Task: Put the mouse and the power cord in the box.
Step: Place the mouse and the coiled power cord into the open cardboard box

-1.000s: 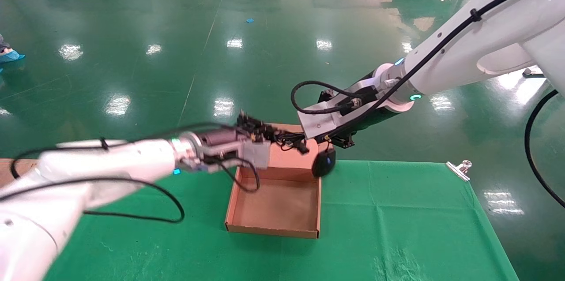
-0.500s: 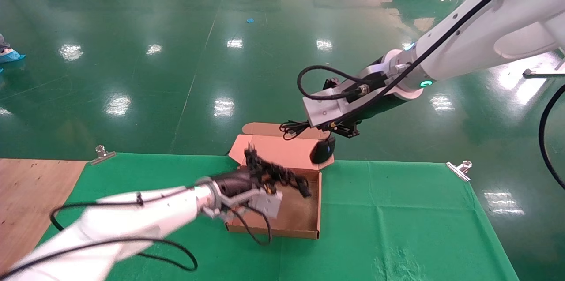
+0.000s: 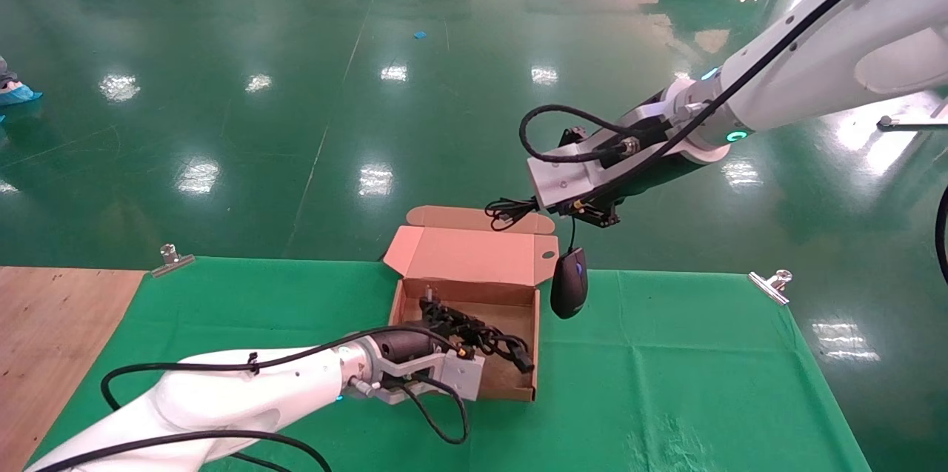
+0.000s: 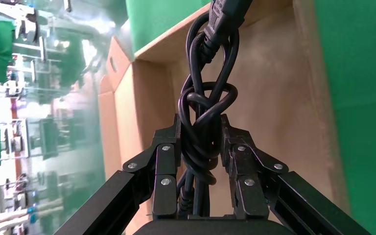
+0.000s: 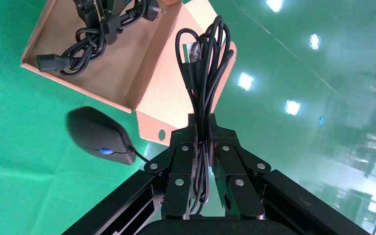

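The brown cardboard box [image 3: 511, 383] lies open on the green cloth, its lid [image 3: 474, 253] tilted back. My left gripper [image 3: 438, 318] is down inside it, shut on the knotted black power cord [image 3: 481, 335], whose far plug reaches the front right corner. The left wrist view shows the cord [image 4: 206, 105] pinched in that gripper [image 4: 200, 132] over the box floor [image 4: 274, 98]. My right gripper [image 3: 585, 218] hovers behind the box's right side, shut on the mouse's coiled thin cable [image 5: 203, 68]. The mouse [image 3: 569, 283] dangles from it just outside the right wall [image 5: 99, 135].
Green cloth [image 3: 666, 353] covers the table, held by metal clips at the back right [image 3: 770, 285] and back left [image 3: 172, 258]. Bare wood [image 3: 52, 331] shows at the left. Beyond the table's far edge is shiny green floor.
My left arm swung to the front and down, carrying the power cord from above the box's rear into the box. My right gripper rose and shifted right; the mouse now hangs lower on its cable.
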Robot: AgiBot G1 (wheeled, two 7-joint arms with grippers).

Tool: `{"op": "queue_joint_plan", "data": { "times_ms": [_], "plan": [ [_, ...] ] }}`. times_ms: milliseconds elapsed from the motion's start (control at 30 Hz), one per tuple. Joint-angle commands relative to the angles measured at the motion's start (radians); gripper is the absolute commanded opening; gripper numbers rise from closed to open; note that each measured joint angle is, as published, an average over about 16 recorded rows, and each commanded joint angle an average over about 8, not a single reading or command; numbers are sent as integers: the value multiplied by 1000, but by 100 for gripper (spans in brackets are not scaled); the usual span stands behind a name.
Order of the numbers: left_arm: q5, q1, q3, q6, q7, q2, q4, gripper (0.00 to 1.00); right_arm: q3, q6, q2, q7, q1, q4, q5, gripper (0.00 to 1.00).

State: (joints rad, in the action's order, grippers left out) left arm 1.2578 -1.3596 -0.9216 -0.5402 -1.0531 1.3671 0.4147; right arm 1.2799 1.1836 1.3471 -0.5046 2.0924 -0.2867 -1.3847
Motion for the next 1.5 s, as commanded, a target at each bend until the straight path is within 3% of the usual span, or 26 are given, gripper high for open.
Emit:
{"op": "queue_joint_plan", "data": {
  "times_ms": [33, 133, 200, 267, 633, 900, 1233, 1500],
  "plan": [
    [-17, -7, -20, -14, 14, -1, -6, 50, 0, 1, 0, -5, -2, 6, 3, 0],
    [-37, -11, -40, -11, 12, -1, -9, 80, 1, 1, 1, -10, -4, 8, 8, 0],
    [-51, -13, -52, -8, 10, -1, -10, 94, 2, 1, 2, -12, -6, 8, 11, 0],
    [-64, -15, -64, -5, 8, -2, -11, 100, 3, 2, 2, -13, -7, 8, 13, 0],
    [-133, -24, -120, 0, -7, -4, -19, 100, 10, 8, 3, -9, -13, 3, 27, 0],
    [-204, -56, -108, -89, -56, -35, -46, 100, 16, 3, 6, 5, -16, -18, 37, 0],
    [-332, -88, -19, -311, -118, -203, -52, 100, 30, -36, 15, 45, -39, -85, 55, 0],
    [-396, -84, 23, -433, -106, -348, -14, 100, 69, -129, 21, 100, -92, -174, 49, 0]
  ]
}}
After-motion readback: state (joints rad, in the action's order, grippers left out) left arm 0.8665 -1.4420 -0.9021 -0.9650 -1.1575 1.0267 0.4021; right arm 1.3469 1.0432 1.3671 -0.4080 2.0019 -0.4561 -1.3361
